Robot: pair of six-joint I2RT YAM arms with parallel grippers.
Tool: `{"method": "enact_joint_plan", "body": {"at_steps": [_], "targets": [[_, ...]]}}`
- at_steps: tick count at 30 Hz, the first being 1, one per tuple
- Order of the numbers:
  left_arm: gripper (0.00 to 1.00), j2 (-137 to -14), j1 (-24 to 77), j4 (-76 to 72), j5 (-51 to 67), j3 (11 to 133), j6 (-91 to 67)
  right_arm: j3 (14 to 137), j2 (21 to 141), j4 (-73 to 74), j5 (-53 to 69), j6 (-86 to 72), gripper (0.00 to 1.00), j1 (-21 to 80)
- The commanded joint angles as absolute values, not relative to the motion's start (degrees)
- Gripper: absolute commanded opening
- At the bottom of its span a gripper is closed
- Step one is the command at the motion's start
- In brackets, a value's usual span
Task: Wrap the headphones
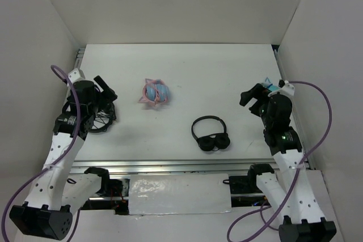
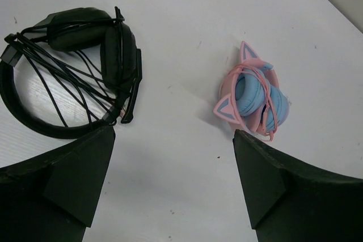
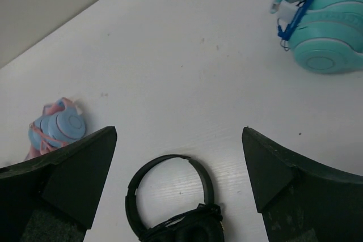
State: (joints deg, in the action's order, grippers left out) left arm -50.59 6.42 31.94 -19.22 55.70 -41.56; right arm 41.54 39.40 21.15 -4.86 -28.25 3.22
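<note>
The light blue headphones (image 1: 155, 92) with pink cat ears lie folded at the table's middle back, their thin pink cable wound around the cups. They show in the left wrist view (image 2: 253, 96) and small in the right wrist view (image 3: 58, 127). My left gripper (image 1: 106, 91) is open and empty at the left, apart from them. My right gripper (image 1: 249, 96) is open and empty at the right, well away from them.
A black wired headset (image 1: 100, 118) with its cable wrapped lies under my left arm and shows in the left wrist view (image 2: 74, 69). Plain black headphones (image 1: 210, 134) lie near the front middle. A teal-green pair (image 3: 320, 26) sits by my right gripper. White walls enclose the table.
</note>
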Motion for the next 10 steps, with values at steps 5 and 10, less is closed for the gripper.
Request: {"method": "enact_joint_plan", "body": {"at_steps": [5,10], "targets": [[0.99,-47.73,6.06,30.32,-19.6,54.14,-43.33,39.46,34.28,25.31,-16.26,-31.37,1.0,2.81],[0.99,-47.37,6.06,30.23,-18.9,53.79,-43.24,39.37,33.14,25.05,-17.05,-31.38,1.0,2.64]]}}
